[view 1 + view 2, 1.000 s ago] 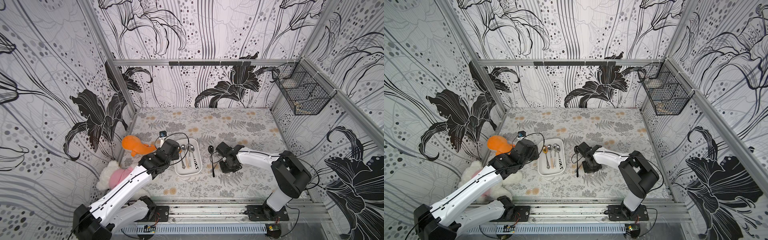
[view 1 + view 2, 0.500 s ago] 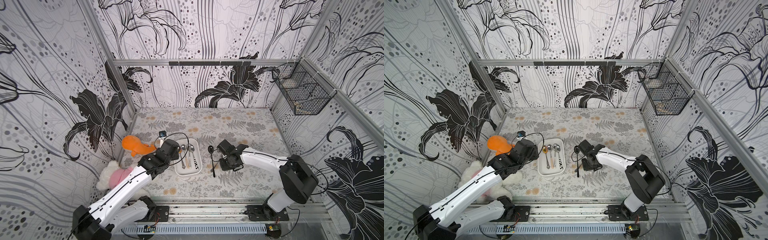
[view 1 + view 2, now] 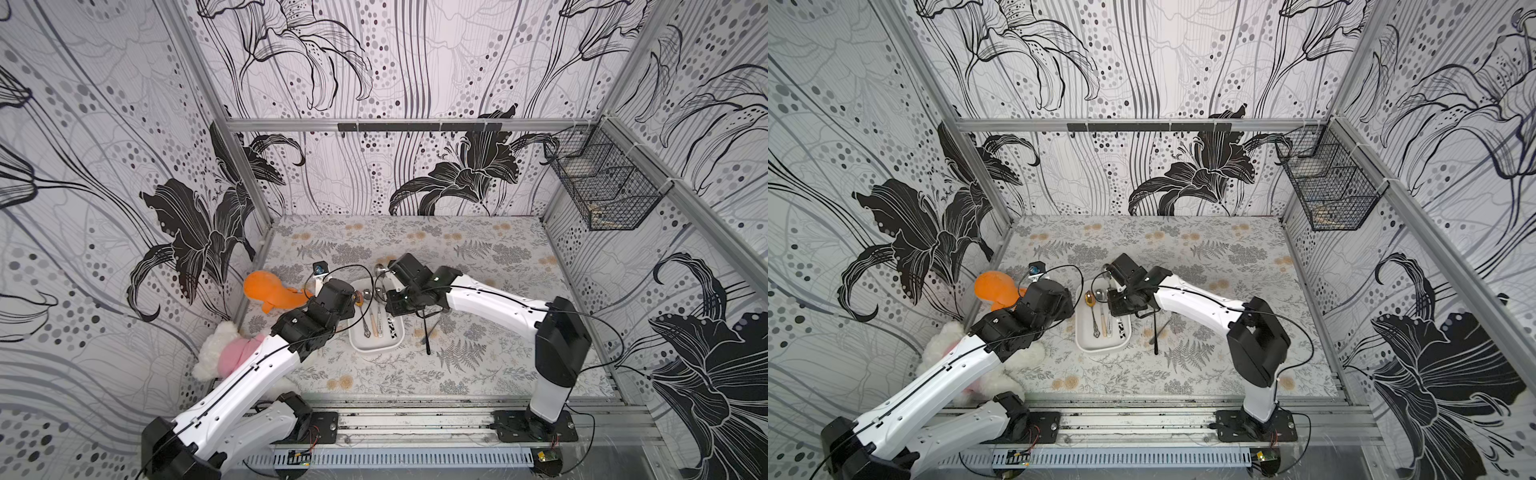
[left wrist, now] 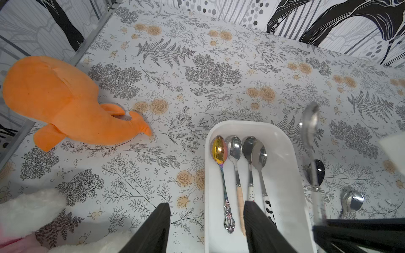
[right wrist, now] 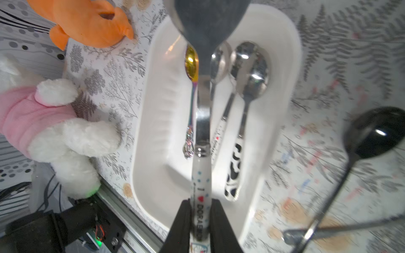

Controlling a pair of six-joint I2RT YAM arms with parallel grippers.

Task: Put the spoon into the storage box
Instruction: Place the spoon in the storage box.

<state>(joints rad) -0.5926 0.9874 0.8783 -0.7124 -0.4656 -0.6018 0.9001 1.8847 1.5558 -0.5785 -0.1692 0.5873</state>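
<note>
Spoon point(image 5: 202, 122) clenched by its handle in the right gripper point(image 5: 200, 210), hovering over the storage box point(image 5: 160, 140), bowl toward the 12 o'clock rim. Left gripper point(image 4: 207, 210) released at 9 o'clock. Early release may perch the bowl on that rim.

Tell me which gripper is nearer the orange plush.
Left. The left gripper hangs over the storage box rim nearest the orange plush; the right gripper, holding a spoon, is over the box, farther off.
</note>
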